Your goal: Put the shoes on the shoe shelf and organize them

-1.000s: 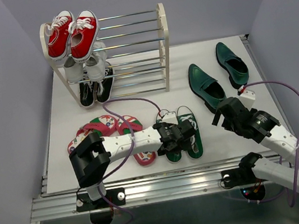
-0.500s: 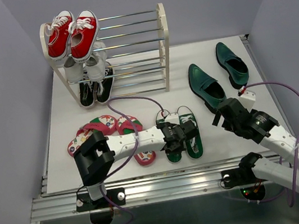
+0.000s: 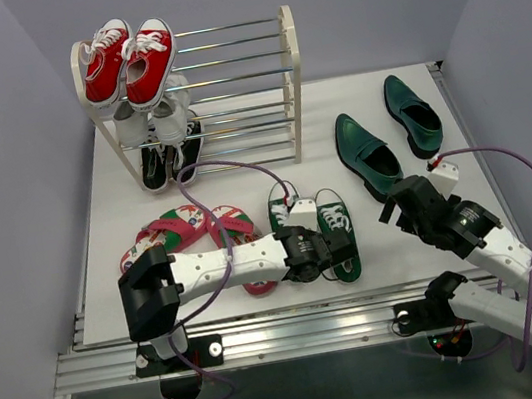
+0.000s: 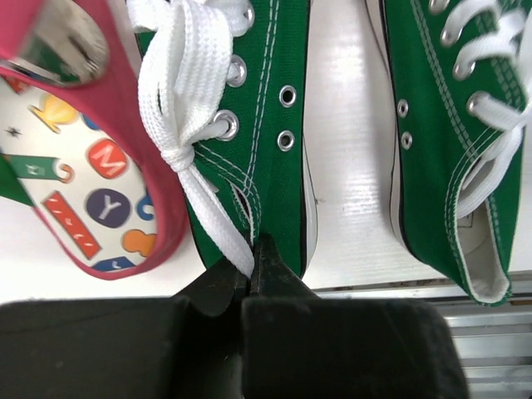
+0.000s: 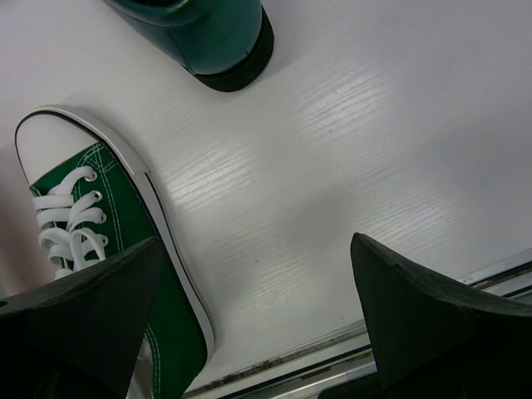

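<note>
At the far side of the desk (image 3: 122,182), the shoe shelf (image 3: 294,74) has free rods only on its right half. Near the front edge, the left end effector (image 4: 253,264) is clamped on the canvas wall of one green canvas sneaker (image 4: 270,125), and a white lace (image 4: 179,108) seems caught in the pinch. So thin a hold could let the shoe swing or slip when lifted, knocking its mate (image 4: 449,116) or the flip-flop (image 4: 91,174). The right end effector (image 5: 258,316) hangs with jaws apart over bare desk.

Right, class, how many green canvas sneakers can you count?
2: the left sneaker, its heel side pinched by the left hand, and the right sneaker lying beside it, untouched.
</note>
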Action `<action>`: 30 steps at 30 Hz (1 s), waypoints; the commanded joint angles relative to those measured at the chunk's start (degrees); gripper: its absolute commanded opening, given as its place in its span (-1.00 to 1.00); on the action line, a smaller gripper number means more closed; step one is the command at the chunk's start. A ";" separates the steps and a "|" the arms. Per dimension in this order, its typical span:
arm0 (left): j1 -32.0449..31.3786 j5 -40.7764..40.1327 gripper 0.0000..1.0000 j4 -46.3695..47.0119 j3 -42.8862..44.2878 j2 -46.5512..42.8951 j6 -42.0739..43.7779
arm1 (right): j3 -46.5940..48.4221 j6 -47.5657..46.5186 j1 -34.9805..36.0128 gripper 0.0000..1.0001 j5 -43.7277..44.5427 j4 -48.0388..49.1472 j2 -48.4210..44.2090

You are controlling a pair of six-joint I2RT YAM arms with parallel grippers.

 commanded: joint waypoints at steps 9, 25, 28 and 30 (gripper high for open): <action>1.18 -15.98 -1.00 4.02 2.01 -9.60 12.03 | -0.46 0.70 -0.04 1.00 2.08 2.40 -0.11; 11.20 -8.95 -1.00 22.55 -6.33 -16.28 34.98 | -0.55 0.70 -0.04 1.00 2.26 2.49 -1.25; 11.56 -8.42 -1.00 23.53 -7.22 -16.54 36.74 | -0.46 0.70 -0.04 1.00 2.34 2.49 -1.34; 12.08 -7.98 -1.00 23.97 -7.75 -16.63 37.79 | -0.55 0.70 -0.04 1.00 2.26 2.49 -1.52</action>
